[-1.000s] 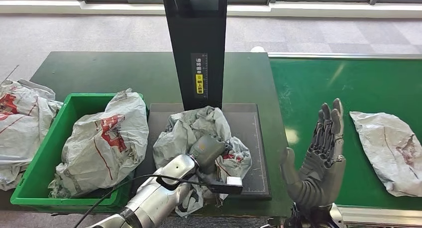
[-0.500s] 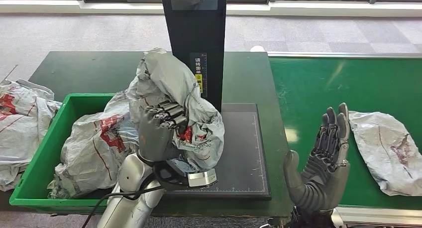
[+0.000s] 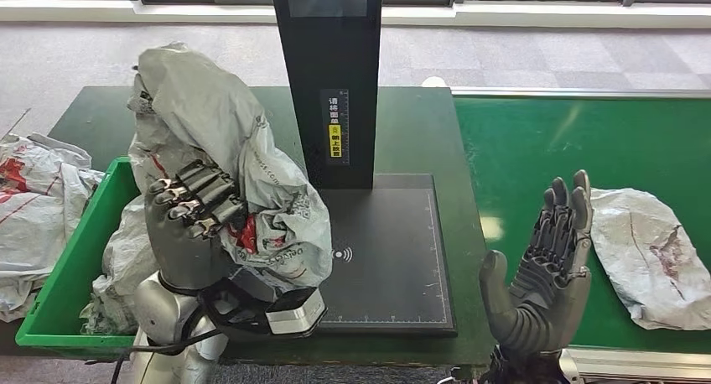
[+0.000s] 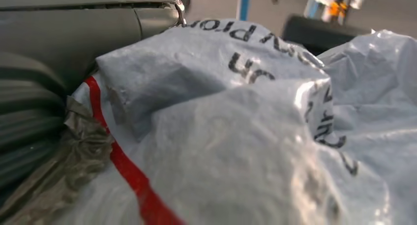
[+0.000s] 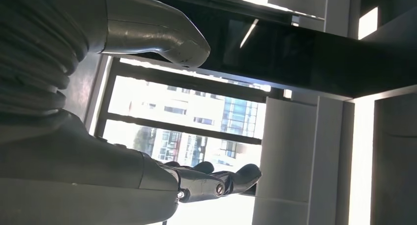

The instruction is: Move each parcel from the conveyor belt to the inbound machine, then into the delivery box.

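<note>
My left hand grips a crumpled grey parcel with red print, held high over the right end of the green delivery box. The same parcel presses close against the left hand in the left wrist view. The black plate of the inbound machine lies bare to its right. Another grey parcel rests on the green conveyor belt. My right hand stands upright with its fingers apart at the belt's near left edge, holding nothing; the right hand also shows against windows in the right wrist view.
The machine's black post rises behind the plate. A grey parcel lies inside the box, and a further one sits on the dark table left of it.
My left hand lifted the parcel off the machine plate and carried it up and to the left, over the box. The right hand barely shifted.
</note>
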`<move>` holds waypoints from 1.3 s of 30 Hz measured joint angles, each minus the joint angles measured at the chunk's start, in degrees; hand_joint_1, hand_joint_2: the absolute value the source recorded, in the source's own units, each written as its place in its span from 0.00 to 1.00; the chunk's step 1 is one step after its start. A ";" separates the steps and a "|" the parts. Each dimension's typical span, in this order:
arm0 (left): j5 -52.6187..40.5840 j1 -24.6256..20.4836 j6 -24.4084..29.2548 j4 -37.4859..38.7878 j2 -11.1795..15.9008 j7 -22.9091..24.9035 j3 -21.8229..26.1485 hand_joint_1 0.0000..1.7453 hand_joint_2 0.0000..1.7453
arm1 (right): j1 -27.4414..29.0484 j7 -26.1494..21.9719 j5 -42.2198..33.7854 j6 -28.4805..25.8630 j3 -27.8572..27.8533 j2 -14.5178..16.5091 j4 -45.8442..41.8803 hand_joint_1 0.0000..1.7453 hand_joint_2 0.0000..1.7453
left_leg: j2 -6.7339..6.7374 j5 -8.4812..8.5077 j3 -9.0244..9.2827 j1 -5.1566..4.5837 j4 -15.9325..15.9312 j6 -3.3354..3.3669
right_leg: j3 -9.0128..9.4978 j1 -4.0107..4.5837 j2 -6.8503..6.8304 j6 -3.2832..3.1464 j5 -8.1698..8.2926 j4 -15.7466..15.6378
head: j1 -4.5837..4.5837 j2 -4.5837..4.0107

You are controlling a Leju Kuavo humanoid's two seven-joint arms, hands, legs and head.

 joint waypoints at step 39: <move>-9.55 -34.99 -42.03 52.70 20.33 25.04 14.94 1.00 1.00 | -2.97 0.02 -0.18 4.20 -0.01 0.02 1.97 0.00 1.00 | 0.21 0.42 -0.11 0.08 0.00 -0.45 | -0.34 0.17 0.27 -0.40 0.44 0.14 | 0.00 0.00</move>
